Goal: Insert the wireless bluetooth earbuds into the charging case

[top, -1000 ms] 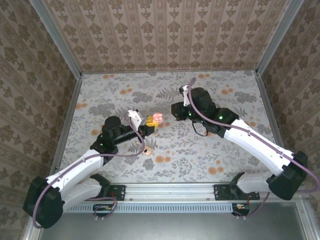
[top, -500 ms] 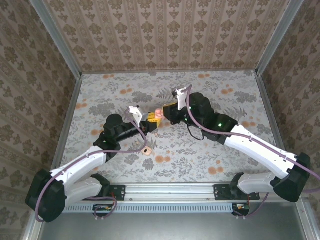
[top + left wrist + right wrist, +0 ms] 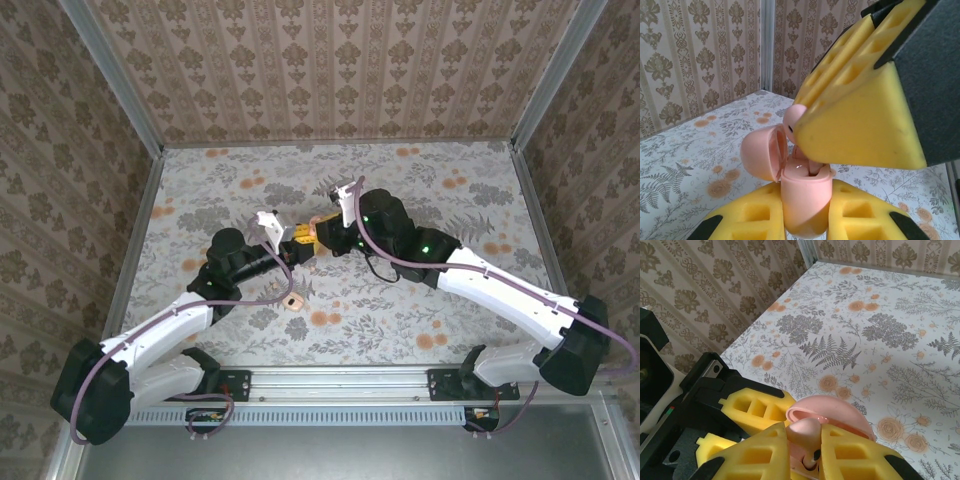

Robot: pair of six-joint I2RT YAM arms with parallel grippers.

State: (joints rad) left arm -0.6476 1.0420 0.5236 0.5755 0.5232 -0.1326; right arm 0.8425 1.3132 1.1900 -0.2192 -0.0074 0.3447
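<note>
Pinching the small pink earbud (image 3: 802,431), the right jaws should push straight into the round pink case (image 3: 805,200) the left jaws grip.

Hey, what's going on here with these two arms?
The left gripper holds the pink case above the table, with the lid swung open. The right gripper pinches an earbud right at the case's opening, stem pointing in. It does not look seated yet. A small pinkish piece lies on the table by the left arm, too small to identify.
</note>
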